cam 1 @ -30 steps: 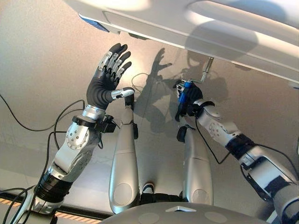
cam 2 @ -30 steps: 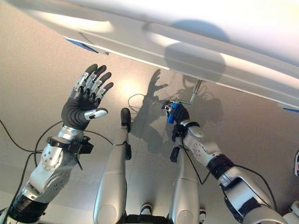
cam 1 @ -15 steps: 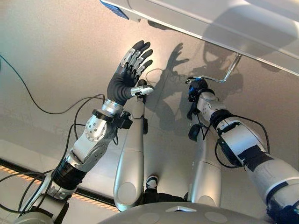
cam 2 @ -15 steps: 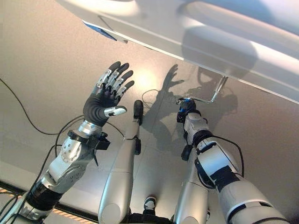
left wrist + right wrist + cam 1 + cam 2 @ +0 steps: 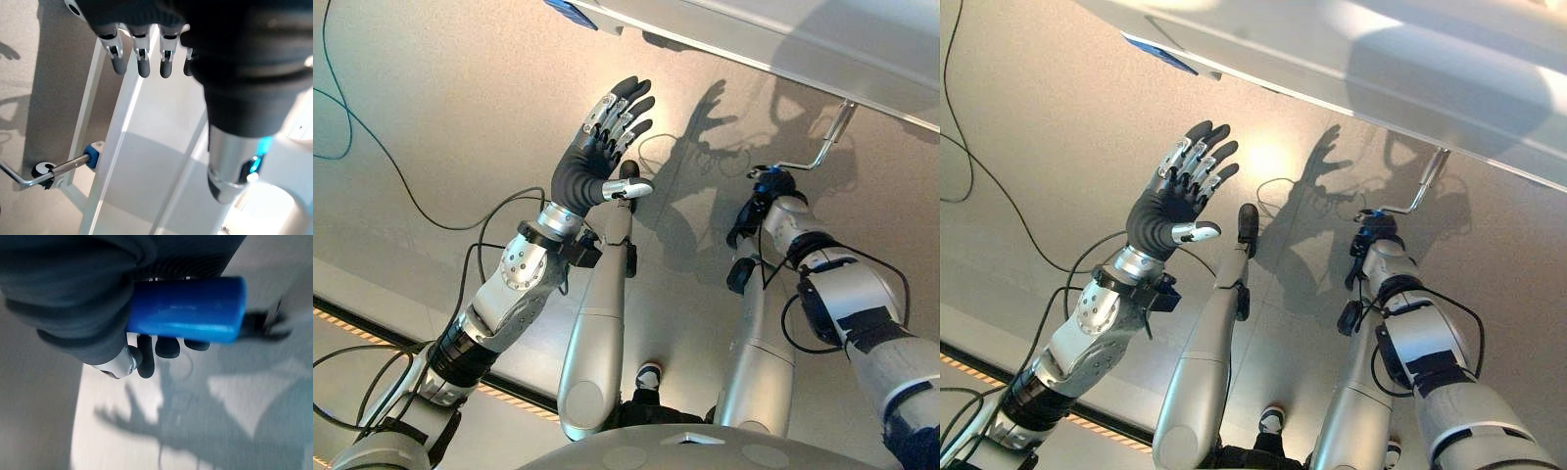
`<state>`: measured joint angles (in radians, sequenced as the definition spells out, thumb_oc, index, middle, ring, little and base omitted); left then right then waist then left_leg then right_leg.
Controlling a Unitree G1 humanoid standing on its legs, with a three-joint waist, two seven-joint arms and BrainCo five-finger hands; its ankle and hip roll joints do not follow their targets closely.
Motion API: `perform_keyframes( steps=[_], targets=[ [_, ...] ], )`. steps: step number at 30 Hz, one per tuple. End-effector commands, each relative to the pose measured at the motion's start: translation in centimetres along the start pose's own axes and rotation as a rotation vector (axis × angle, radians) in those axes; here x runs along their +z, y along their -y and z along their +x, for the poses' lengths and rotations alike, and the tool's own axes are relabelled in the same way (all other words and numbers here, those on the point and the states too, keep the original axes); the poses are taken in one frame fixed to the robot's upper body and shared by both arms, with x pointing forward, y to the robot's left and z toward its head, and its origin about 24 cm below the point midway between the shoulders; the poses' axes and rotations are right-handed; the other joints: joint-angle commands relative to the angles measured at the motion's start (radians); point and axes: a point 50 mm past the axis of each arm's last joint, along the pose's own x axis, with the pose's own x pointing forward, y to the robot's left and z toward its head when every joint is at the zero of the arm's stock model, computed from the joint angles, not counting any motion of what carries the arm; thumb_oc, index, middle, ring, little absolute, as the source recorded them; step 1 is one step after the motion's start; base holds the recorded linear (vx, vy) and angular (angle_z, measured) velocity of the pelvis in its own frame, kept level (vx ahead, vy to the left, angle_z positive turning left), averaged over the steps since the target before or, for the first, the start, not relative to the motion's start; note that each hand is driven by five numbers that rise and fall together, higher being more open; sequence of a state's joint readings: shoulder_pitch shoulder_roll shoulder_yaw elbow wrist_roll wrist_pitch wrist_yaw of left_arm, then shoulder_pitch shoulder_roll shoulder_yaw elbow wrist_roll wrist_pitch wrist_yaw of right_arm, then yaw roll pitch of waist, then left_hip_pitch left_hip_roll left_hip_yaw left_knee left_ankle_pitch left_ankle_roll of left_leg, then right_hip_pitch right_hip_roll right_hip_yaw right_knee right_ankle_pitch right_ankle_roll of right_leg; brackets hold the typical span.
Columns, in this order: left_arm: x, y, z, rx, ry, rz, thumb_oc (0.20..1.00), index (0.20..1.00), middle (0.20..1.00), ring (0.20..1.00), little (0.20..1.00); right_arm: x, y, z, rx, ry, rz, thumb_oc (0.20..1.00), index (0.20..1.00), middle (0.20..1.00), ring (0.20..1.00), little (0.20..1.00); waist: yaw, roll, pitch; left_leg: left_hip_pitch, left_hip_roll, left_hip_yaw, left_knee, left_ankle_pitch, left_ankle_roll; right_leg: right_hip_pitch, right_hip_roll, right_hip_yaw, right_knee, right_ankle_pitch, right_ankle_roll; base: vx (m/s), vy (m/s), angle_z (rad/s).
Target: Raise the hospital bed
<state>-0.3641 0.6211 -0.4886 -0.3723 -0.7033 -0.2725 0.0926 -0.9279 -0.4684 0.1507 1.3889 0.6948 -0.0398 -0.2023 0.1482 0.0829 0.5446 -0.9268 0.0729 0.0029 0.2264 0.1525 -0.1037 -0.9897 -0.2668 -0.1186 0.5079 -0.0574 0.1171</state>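
Right wrist view: right hand (image 5: 122, 298) curls round one blue crank handle (image 5: 188, 316); left hand (image 5: 602, 157) spread, holding nothing.

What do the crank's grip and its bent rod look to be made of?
Blue grip: likely smooth plastic or rubber, with a soft sheen and rounded end; the right robot hand is curled round it. Crank rod: seemingly bare polished metal, thin, silvery and bright where light catches it.
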Motion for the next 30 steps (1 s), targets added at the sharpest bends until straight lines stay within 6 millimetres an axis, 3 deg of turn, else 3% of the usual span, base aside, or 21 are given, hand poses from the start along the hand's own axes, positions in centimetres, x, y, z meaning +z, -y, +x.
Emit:
perform_keyframes(
  steps=[1, 6, 8, 15, 18, 21, 25, 30],
  targets=[
    [2.6, 1.4, -0.5, -0.052, 0.149, -0.057, 1.0, 1.0, 1.0, 1.0, 1.0, -1.6, 9.4, -0.1, -0.272, -0.05, 0.029, 0.2, 0.2, 0.2, 0.2, 0.2, -0.035, 0.06, -0.025, -0.014, 0.033, 0.019, 0.141, -0.144, -0.012, 0.006, 0.027, 0.032, -0.065, 0.049, 0.059, 0.0, -0.023, -0.1],
    [2.5, 1.0, -1.0, -0.037, 0.132, -0.039, 1.0, 1.0, 1.0, 1.0, 1.0, -1.8, 14.2, -0.9, -0.402, -0.053, 0.048, 0.2, 0.2, 0.2, 0.2, 0.2, -0.049, 0.061, -0.025, -0.018, 0.054, 0.031, 0.144, -0.139, -0.016, -0.023, 0.044, 0.043, -0.047, 0.044, 0.055, 0.0, -0.05, -0.13],
    [2.5, 0.6, -1.4, -0.023, 0.127, -0.022, 1.0, 1.0, 1.0, 1.0, 1.0, -1.9, 16.1, -1.4, -0.441, -0.025, 0.073, 0.2, 0.2, 0.2, 0.2, 0.2, -0.068, 0.044, -0.025, -0.007, 0.066, 0.036, 0.142, -0.138, -0.022, -0.026, 0.056, 0.047, -0.046, 0.042, 0.052, 0.01, -0.055, -0.04],
    [3.1, 0.0, -1.5, -0.007, 0.148, 0.016, 1.0, 1.0, 1.0, 1.0, 1.0, -3.1, 18.6, -2.5, -0.466, 0.024, 0.027, 0.2, 0.2, 0.2, 0.2, 0.2, -0.128, -0.013, -0.025, 0.057, 0.083, 0.056, 0.108, -0.131, -0.036, 0.007, 0.071, 0.056, -0.067, 0.05, 0.053, 0.0, -0.036, -0.05],
    [3.7, -0.5, -1.8, 0.009, 0.171, 0.039, 1.0, 1.0, 1.0, 1.0, 1.0, -2.6, 18.1, -2.6, -0.429, 0.105, 0.059, 0.2, 0.2, 0.2, 0.2, 0.2, -0.154, -0.046, -0.025, 0.078, 0.091, 0.062, 0.098, -0.127, -0.043, 0.033, 0.078, 0.058, -0.093, 0.06, 0.055, -0.01, -0.042, -0.07],
    [4.2, -1.1, -2.6, 0.051, 0.177, 0.064, 1.0, 1.0, 1.0, 1.0, 1.0, -1.2, 15.1, -3.3, -0.24, 0.288, 0.087, 0.2, 0.2, 0.2, 0.2, 0.2, -0.178, -0.086, -0.025, 0.105, 0.096, 0.07, 0.08, -0.119, -0.048, 0.059, 0.087, 0.056, -0.115, 0.072, 0.057, -0.01, -0.02, -0.05],
    [4.9, -1.9, -3.8, 0.104, 0.165, 0.126, 1.0, 1.0, 1.0, 1.0, 1.0, 2.0, 11.9, -7.7, 0.01, 0.593, 0.154, 0.2, 0.2, 0.2, 0.2, 0.2, -0.216, -0.13, -0.025, 0.137, 0.097, 0.07, 0.05, -0.107, -0.053, 0.099, 0.083, 0.045, -0.143, 0.082, 0.063, -0.01, -0.022, -0.17],
    [6.0, -2.6, -4.9, 0.139, 0.162, 0.187, 1.0, 1.0, 1.0, 1.0, 1.0, 4.2, 9.1, -12.8, 0.255, 0.8, 0.17, 0.2, 0.2, 0.2, 0.2, 0.2, -0.23, -0.162, -0.025, 0.166, 0.101, 0.065, 0.033, -0.104, -0.054, 0.141, 0.079, 0.03, -0.166, 0.091, 0.068, 0.0, -0.002, 0.0]
  ],
)
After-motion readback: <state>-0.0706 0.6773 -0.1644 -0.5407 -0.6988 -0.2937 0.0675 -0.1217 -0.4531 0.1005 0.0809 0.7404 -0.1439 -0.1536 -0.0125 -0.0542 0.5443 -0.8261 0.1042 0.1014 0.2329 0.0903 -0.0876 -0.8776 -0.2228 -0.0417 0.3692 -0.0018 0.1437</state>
